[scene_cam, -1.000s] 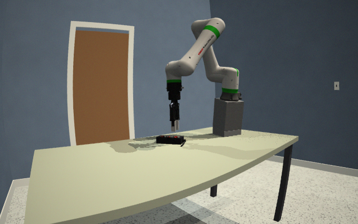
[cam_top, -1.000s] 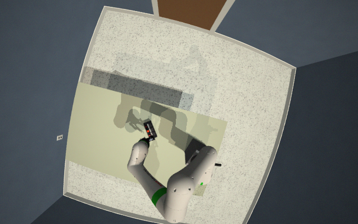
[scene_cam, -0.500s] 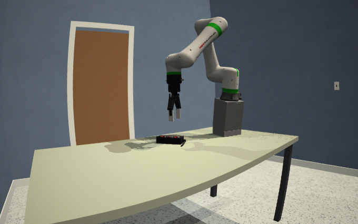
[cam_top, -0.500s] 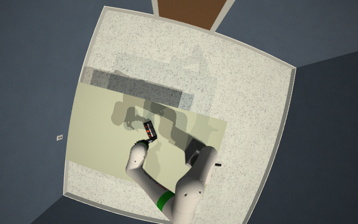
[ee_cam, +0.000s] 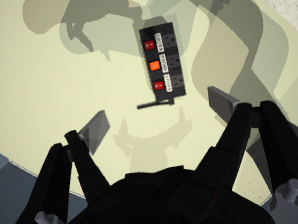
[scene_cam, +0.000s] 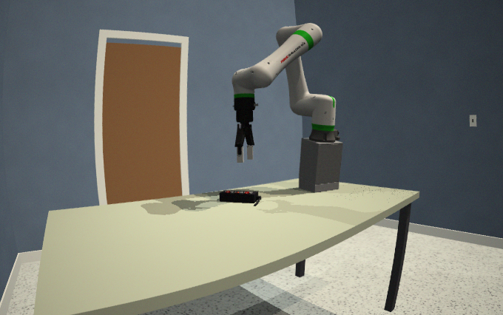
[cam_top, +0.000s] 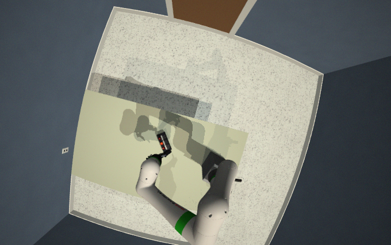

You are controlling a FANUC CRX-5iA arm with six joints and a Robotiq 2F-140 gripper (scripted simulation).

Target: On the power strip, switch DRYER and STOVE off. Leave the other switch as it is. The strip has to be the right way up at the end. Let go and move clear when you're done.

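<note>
Three red switches (ee_cam: 154,66) in wrist view, blurred overhead

Matt black plastic power strip (ee_cam: 161,60) on a smooth, matt table (scene_cam: 155,245).

arm (scene_cam: 276,61): elbow high, forearm sloping down | gripper (scene_cam: 244,155): pointing straight down, fingers spread wide, nothing held

— What lies below?
— A black power strip (ee_cam: 161,59) flat on the pale counter (ee_cam: 47,96), face up, three red switches in a row beside its sockets, a short cord stub at its near end.
— And the gripper (ee_cam: 160,135)?
— Its dark fingers are spread wide with nothing between them, apart from the strip.
</note>
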